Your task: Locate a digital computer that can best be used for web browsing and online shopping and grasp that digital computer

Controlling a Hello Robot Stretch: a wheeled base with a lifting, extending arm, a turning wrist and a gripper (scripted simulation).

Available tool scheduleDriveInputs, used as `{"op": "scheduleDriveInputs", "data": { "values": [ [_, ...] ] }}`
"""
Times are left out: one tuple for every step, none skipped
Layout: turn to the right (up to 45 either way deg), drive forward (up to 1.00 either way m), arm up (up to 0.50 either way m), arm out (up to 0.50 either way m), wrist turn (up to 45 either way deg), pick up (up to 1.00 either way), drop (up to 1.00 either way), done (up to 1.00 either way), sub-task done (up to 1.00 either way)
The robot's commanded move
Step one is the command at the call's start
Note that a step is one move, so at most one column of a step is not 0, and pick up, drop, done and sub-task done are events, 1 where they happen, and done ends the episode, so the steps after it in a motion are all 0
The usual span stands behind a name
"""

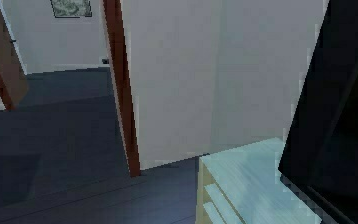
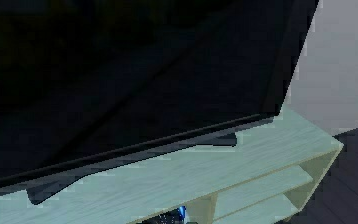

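A large black flat screen (image 2: 137, 80) stands on a pale green stand (image 2: 277, 160) in the arm side view, its dark base (image 2: 202, 143) resting on the stand's top. The same black screen (image 1: 337, 120) rises at the forward view's right edge, over the pale stand's top (image 1: 247, 185). A small blue and dark thing (image 2: 173, 215) sits on a lower shelf of the stand at the arm side view's bottom edge.
A white wall (image 1: 207, 70) stands straight ahead, with a red-brown door frame (image 1: 122, 80) to its left. Beyond the frame a dark blue floor (image 1: 57, 130) runs into another room with a framed picture (image 1: 71, 8) on its far wall.
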Motion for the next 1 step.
{"op": "scheduleDriveInputs", "data": {
  "values": [
    [0.0,0.0,-0.3,0.0,0.0,0.0,0.0,0.0,0.0]
  ]
}}
